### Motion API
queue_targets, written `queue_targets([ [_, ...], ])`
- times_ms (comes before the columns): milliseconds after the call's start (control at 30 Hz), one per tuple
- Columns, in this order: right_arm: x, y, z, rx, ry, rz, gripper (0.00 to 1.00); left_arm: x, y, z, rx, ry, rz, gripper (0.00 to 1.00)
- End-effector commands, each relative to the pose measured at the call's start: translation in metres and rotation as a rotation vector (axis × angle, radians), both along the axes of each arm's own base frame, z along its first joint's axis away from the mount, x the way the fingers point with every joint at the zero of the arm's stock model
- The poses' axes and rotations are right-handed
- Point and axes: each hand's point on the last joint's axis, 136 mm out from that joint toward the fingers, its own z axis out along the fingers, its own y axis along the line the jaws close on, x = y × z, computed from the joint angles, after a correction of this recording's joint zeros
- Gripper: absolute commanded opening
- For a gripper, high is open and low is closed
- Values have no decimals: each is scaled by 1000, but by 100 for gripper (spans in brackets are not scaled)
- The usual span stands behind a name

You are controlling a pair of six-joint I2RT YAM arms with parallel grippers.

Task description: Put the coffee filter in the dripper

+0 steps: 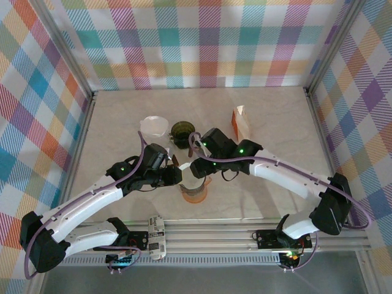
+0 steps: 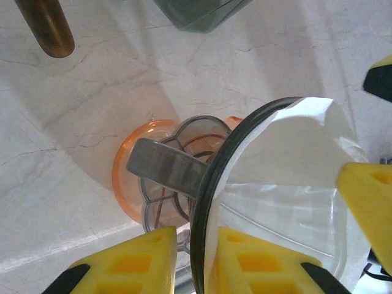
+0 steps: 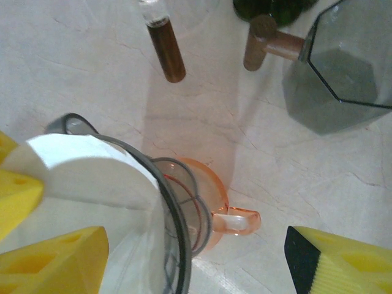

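A pale marbled table [image 1: 122,116] sits between plaid walls. From above, both arms meet over an orange cup [image 1: 195,196] near the table's front middle. The left hand [image 1: 173,176] is just left of the cup and the right hand [image 1: 199,166] just behind it. The dripper [image 1: 192,184] stands between them, on the cup. Well behind the cup stand a white cone [image 1: 154,127], a dark green vessel [image 1: 182,130] and a carton [image 1: 240,122].

At the left wrist, the left hand's fingers [image 2: 131,263] are closed on the dripper's dark rim, one outside and one inside. The dripper stands upright on the cup, and the white coffee filter [image 2: 294,147] lines its inside.

At the right wrist, the right hand is spread wide and grips nothing. One finger [image 3: 55,260] is on the filter's side of the rim, the other beyond the cup's handle. Behind the cup are a brown rod [image 3: 166,52] and a grey faceted pot [image 3: 349,67].
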Motion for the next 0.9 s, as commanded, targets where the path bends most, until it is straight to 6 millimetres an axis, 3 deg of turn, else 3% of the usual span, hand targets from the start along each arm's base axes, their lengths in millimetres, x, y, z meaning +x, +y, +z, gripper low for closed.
queue_targets([
  [0,0,-18,-15,-58,23,-54,77,-2,3,-6,7,14,3,23],
  [167,7,-27,-16,-84,6,-93,76,-2,3,-7,8,16,3,23],
  [300,6,-21,-15,-64,9,-75,77,-2,4,-6,7,15,5,22],
  [567,2,-11,6,41,-19,-32,78,-3,4,-6,9,15,6,23],
  [867,1,-24,21,78,-79,-71,79,-1,4,-3,-2,6,12,26],
])
